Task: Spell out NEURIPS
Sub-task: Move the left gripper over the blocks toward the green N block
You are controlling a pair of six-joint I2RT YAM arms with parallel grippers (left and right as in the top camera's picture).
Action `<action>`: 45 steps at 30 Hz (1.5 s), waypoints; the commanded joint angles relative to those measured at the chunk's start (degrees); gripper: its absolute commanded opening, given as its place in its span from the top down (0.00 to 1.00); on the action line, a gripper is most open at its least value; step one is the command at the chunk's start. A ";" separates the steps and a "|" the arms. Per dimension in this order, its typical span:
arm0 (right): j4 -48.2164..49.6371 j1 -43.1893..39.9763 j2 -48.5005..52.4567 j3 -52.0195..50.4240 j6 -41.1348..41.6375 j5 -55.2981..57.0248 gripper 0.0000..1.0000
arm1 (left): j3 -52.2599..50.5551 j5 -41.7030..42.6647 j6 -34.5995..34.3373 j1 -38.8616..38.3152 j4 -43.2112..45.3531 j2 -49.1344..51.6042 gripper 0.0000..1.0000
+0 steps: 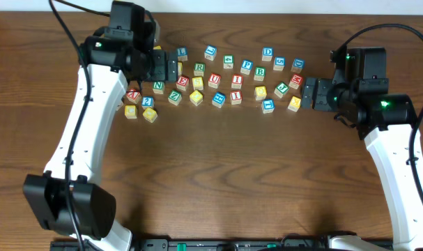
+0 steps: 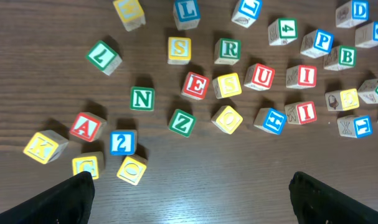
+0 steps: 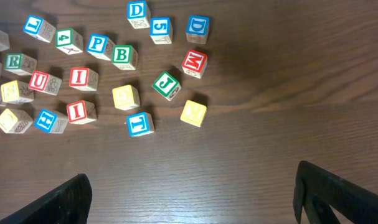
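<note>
The cubes lie scattered across the far middle of the table. Left wrist view: green N (image 2: 142, 98), red E (image 2: 195, 85), green R (image 2: 228, 50), red U (image 2: 261, 76), red I (image 2: 306, 76), blue P (image 2: 322, 41), yellow S (image 2: 179, 49). Overhead, N (image 1: 158, 86) and E (image 1: 182, 82) lie just in front of my left gripper (image 1: 174, 68). The left gripper (image 2: 192, 202) is open above the cubes. My right gripper (image 1: 306, 93) sits at the cluster's right end; this gripper (image 3: 192, 199) is open too, over bare wood. R (image 3: 13, 61), U (image 3: 40, 81), P (image 3: 97, 43) show there.
Other cubes are mixed in: green Z (image 2: 182, 122), red A (image 2: 85, 127), blue 2 (image 2: 122, 142), green B (image 3: 121, 55), red M (image 3: 193, 61), green J (image 3: 166, 84), blue T (image 3: 139, 123), a second red I (image 2: 306, 112). The wooden table (image 1: 218, 174) stretches toward the front.
</note>
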 commanded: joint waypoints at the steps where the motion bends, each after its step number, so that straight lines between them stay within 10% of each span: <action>1: -0.04 -0.24 0.09 1.29 0.46 0.46 0.01 | 1.07 -0.70 -0.50 -0.57 0.39 1.22 0.02; 45: -0.04 -0.24 0.09 1.29 0.46 0.46 0.01 | 1.07 -8.28 -6.10 -6.21 6.27 8.72 0.02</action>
